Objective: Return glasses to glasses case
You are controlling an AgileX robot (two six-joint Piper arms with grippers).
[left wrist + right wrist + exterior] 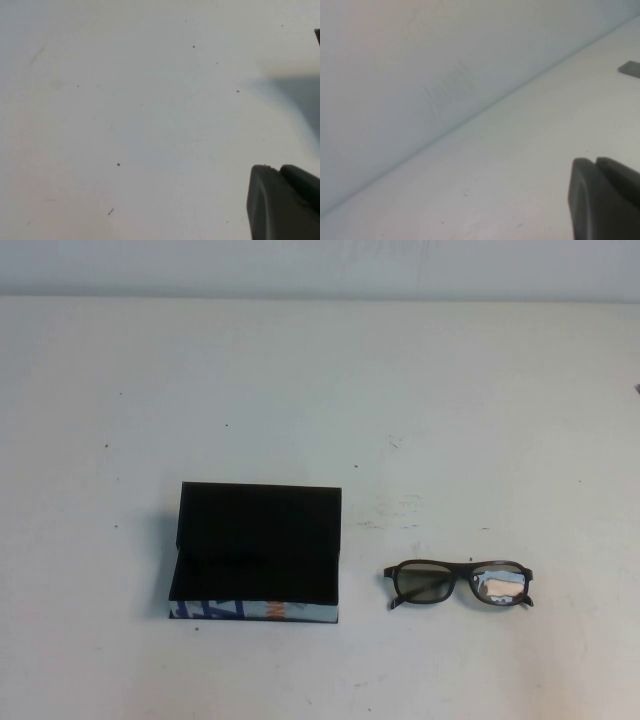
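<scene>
My worry is the thin dark glasses [458, 583]: they lie flat on the table [420, 390], so a low pinch can push them away. They rest right of the open black glasses case [256, 550], apart from it. My right gripper [605, 200] is closed and empty near the wall; the left gripper [282, 202], over bare table, is closed and empty too.

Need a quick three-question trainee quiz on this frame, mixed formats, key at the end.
1. True or false: the glasses lie inside the glasses case.
2. On which of the robot's sides of the case do the glasses lie? A) left B) right
3. Fill in: the case lid stands ____.
4. (Note) Left gripper and right gripper show only in their own wrist views, over bare table.

Key: 1 false; 2 B; 3 open.
</scene>
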